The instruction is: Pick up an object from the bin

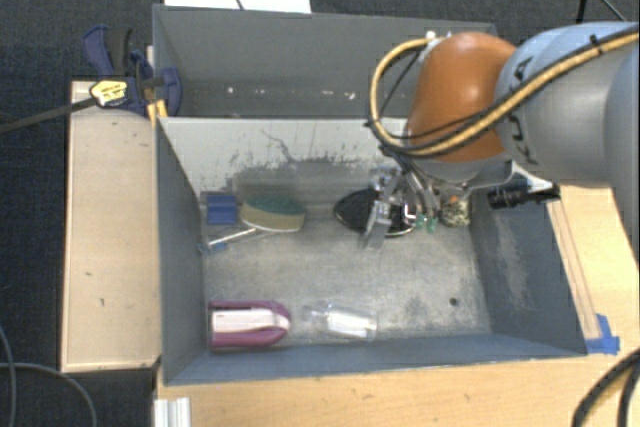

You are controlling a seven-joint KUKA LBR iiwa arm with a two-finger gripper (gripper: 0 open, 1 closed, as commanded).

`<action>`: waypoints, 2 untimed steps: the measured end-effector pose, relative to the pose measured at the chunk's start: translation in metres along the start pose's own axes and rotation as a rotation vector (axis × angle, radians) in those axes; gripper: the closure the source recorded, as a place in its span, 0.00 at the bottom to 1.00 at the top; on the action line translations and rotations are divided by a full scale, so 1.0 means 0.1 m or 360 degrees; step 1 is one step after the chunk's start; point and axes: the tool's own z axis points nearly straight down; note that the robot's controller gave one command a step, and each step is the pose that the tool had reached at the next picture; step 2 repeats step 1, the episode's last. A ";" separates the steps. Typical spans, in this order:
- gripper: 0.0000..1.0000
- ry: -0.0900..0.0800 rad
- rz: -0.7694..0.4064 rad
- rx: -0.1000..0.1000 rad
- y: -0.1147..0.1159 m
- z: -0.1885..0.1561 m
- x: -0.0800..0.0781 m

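Orange wrist cover (455, 100) hangs low over a black oval thing (352, 208) at the far side of the bin (300, 65).
From the bent arm the gripper (388, 215) points steeply down, its tip at the black thing's right part; whether it stands spread or closed cannot be told. A good pick probably means centring across the oval's narrow width and closing only once seated, clear of the green-topped sponge (273, 212) just left. A purple case (248, 323) lies well apart, left and nearer the front.

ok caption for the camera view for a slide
The gripper low beside a flat black oval object near the back of the grey metal bin, purple-and-white case front left.
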 end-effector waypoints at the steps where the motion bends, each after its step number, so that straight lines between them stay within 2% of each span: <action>1: 1.00 0.0008 -0.0007 0.0003 0.00 -0.09 -0.01; 2: 1.00 0.0008 -0.0007 0.0003 0.00 -0.09 -0.01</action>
